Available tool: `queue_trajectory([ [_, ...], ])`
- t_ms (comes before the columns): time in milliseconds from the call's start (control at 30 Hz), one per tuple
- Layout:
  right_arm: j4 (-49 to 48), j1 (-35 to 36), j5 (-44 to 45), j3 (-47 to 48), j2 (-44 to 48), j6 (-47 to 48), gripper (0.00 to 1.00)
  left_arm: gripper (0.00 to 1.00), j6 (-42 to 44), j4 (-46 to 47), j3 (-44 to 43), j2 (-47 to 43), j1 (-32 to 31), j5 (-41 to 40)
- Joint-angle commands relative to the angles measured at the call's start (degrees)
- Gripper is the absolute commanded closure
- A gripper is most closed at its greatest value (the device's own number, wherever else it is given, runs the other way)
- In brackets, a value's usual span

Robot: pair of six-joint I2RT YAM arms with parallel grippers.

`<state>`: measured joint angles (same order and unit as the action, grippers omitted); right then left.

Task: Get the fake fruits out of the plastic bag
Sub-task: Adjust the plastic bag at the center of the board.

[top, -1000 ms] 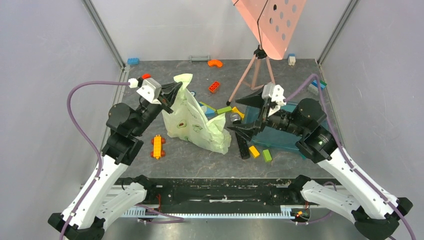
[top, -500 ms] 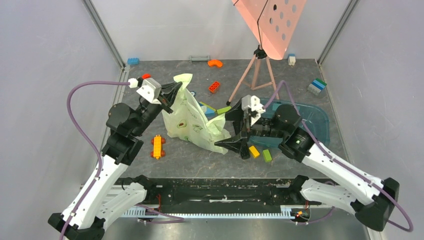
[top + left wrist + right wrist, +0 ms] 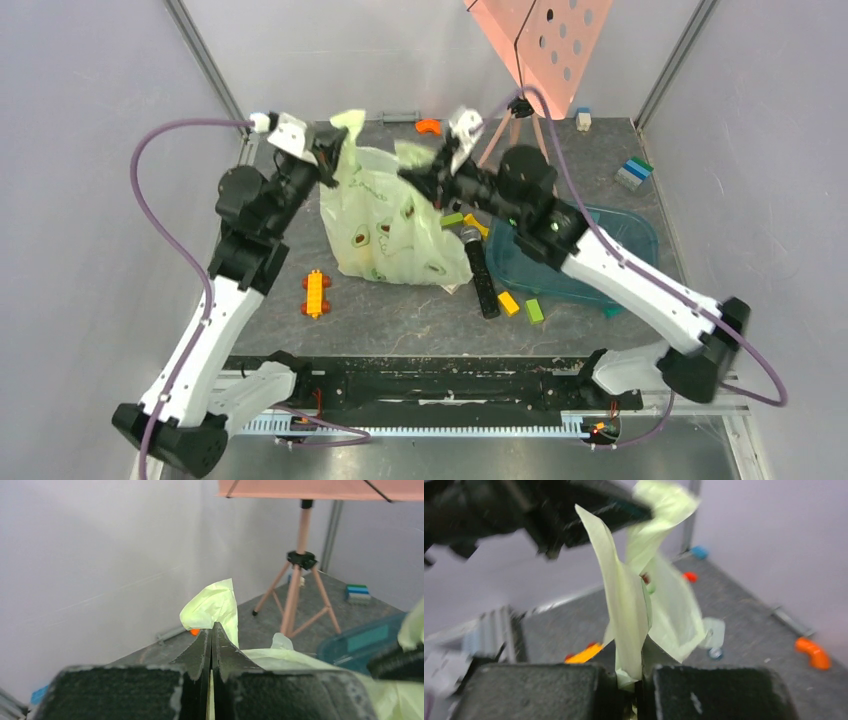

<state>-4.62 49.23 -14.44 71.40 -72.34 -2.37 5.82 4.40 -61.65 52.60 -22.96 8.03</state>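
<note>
The pale-green plastic bag point(image 3: 385, 222) hangs stretched between both grippers, its bottom resting on the grey floor. My left gripper point(image 3: 333, 152) is shut on the bag's upper left corner; in the left wrist view the film point(image 3: 214, 604) pokes out past the closed fingertips of that gripper point(image 3: 212, 631). My right gripper point(image 3: 416, 172) is shut on the upper right corner, and in the right wrist view a strip of bag point(image 3: 624, 600) runs down into the right gripper point(image 3: 641, 662). The fake fruits are hidden inside the bag.
A teal tray point(image 3: 620, 240) lies right of the bag under the right arm. A black bar point(image 3: 481, 278), yellow brick point(image 3: 509, 303) and green brick point(image 3: 535, 310) lie before it. An orange-yellow brick car point(image 3: 316, 293) sits at left. A pink board's tripod point(image 3: 505, 140) stands behind.
The right gripper swung from the tray over to the bag, shut on its right corner and moved it toward the back. The left gripper moved toward the back too, pulling the bag taller and wider.
</note>
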Motion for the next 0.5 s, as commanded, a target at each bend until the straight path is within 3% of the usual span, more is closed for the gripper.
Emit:
queue_trajectory([
  [0,6.79,-4.34,9.57,20.6,-13.14,3.73,1.0,0.98,-5.21,5.14,-9.26,6.48,7.68,3.61],
  [133,10.72,-7.44,8.72,35.05,-22.91,5.27,1.0,0.98,-5.22,7.25,-13.87,10.86,9.76,5.32],
  [200,10.54,-8.29,8.48,36.42,-23.97,5.53,1.0,0.98,-5.27,7.98,-14.4,10.92,10.04,6.12],
  [267,9.39,-8.54,8.11,33.57,-22.59,5.45,1.0,0.98,-6.85,9.4,-12.88,9.75,10.03,7.81],
  [433,5.13,-8.54,5.62,16.14,-13.75,4.47,0.99,0.98,-7.89,11.03,-4.33,2.22,10.04,10.29],
  [467,4.23,-8.56,5.61,11.99,-11.33,3.95,0.93,0.98,-8.69,11.13,-2.26,-0.23,10.04,10.82],
])
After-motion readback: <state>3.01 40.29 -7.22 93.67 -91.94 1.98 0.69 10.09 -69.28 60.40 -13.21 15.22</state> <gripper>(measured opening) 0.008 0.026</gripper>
